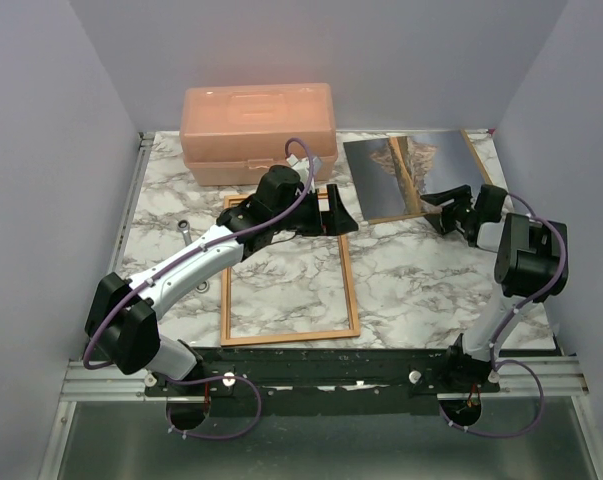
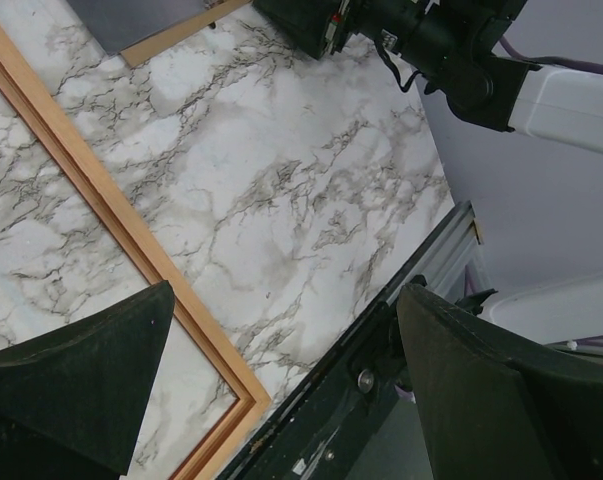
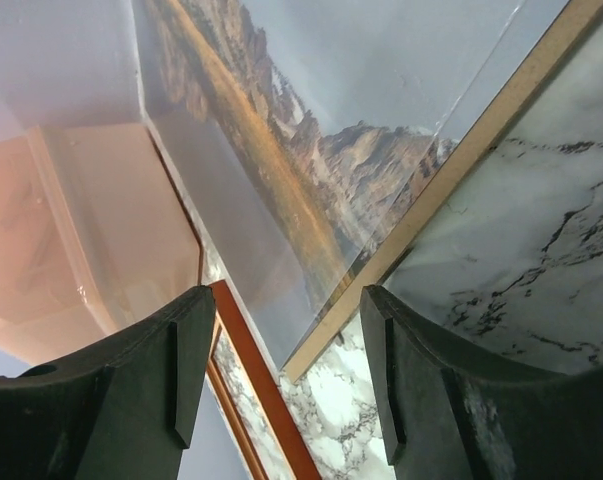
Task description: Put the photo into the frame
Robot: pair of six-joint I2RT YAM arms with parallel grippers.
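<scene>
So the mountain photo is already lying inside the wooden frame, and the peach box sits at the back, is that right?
Not quite. The photo is not inside the frame, which is empty; it lies to the frame's right on a brown board, as the top view shows. The peach box does sit at the back.

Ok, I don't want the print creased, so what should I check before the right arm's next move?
1. Photo lies picture side up on the brown backing board: ok.
2. Right gripper open, photo's near edge between its jaws: ok.
3. Grip will take the photo alone, not the board too: cannot tell.
4. Frame flat on the marble table: ok.
5. Frame opening free for the photo: not ok, the left gripper, open and empty, hovers over its far end.
</scene>
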